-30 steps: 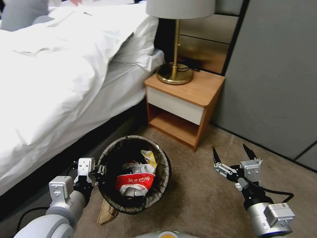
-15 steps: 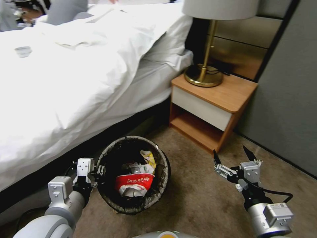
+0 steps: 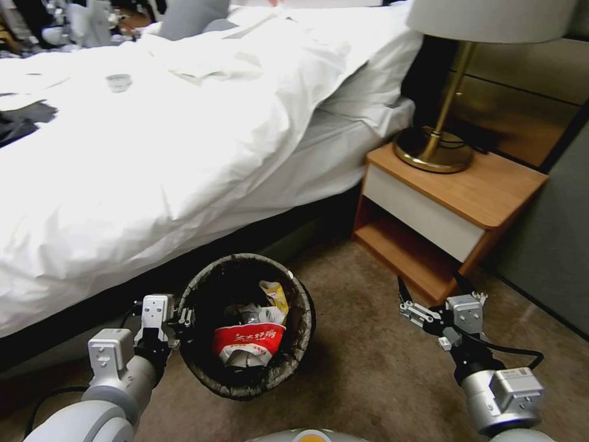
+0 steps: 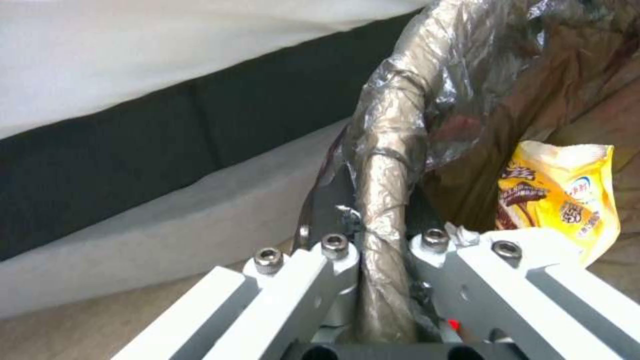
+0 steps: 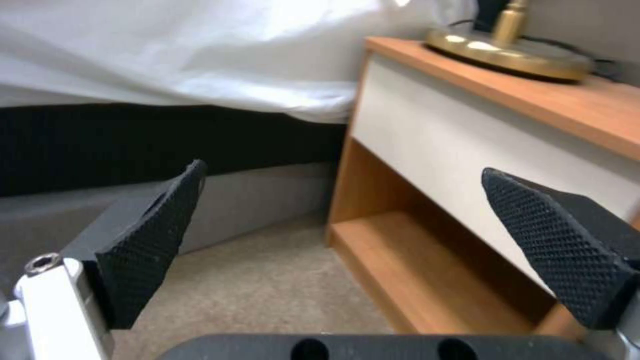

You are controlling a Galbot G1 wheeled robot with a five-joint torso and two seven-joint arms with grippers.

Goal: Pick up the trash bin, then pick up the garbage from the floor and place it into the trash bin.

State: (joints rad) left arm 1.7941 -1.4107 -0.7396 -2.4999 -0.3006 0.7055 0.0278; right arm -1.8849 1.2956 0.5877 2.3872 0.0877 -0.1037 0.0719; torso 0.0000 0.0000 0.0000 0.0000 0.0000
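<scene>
Bin (image 3: pixel 245 325) hangs low and centre-left in the head view, above the carpet (image 3: pixel 368 368) beside the bed (image 3: pixel 153 153), already carrying a red packet (image 3: pixel 250 344) and a yellow wrapper (image 3: pixel 276 296). Your left gripper (image 3: pixel 184 320) pinches the bagged rim, jaws closed on it, as the left wrist view confirms. Keep that clamp firm and the bin level so nothing spills while you move. Your right gripper (image 3: pixel 432 291), at lower right near the nightstand (image 3: pixel 454 202), has its jaws spread wide and holds nothing; keep it clear of the nightstand.
</scene>
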